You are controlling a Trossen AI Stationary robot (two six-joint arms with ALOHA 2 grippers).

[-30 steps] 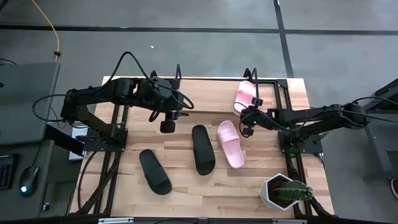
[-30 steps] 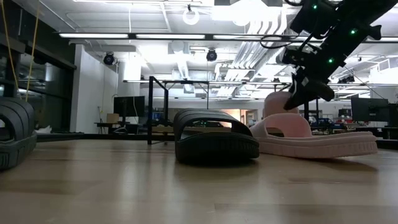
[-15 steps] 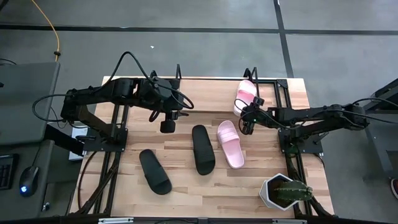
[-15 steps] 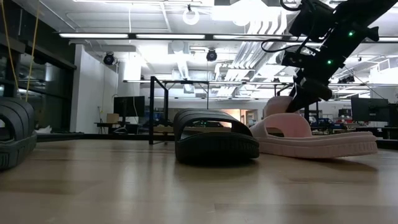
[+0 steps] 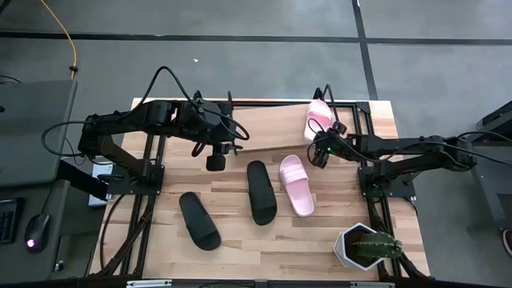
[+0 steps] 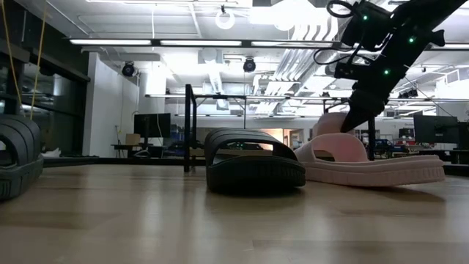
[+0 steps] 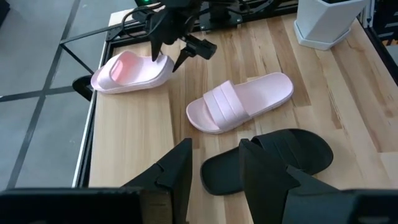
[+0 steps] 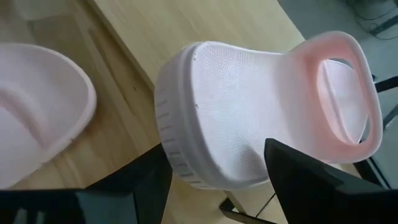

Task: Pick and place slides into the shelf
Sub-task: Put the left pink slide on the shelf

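One pink slide [image 5: 318,120] is at the far right, on the shelf [image 5: 272,120], a light board in a thin black wire frame along the far edge. My right gripper [image 5: 324,150] is part open at this slide's heel end. The second pink slide [image 5: 296,184] and two black slides [image 5: 261,192] [image 5: 198,220] lie sole-down on the table. My left gripper [image 5: 214,162] hangs open and empty above the table, left of the middle; its wrist view shows the fingers [image 7: 177,171] apart. My right gripper is open around the pink slide's heel end [image 8: 186,168], one finger [image 8: 134,186] on each side of the heel. The fingers come from the table's right side and point across the slide. The strap end [image 8: 342,87] points away, toward the far edge. The left wrist view shows the slide [image 7: 130,71] lying low over the shelf.
A white pot with a green plant [image 5: 364,246] stands at the near right corner. The arms' black mounts [image 5: 144,172] [image 5: 384,180] stand along the table's left and right sides. Bare wood lies between the black slides and the near edge.
My right gripper has moved a little to the right, and the pink slide is still on the shelf. In the low view the shelf's black frame has shifted slightly sideways.
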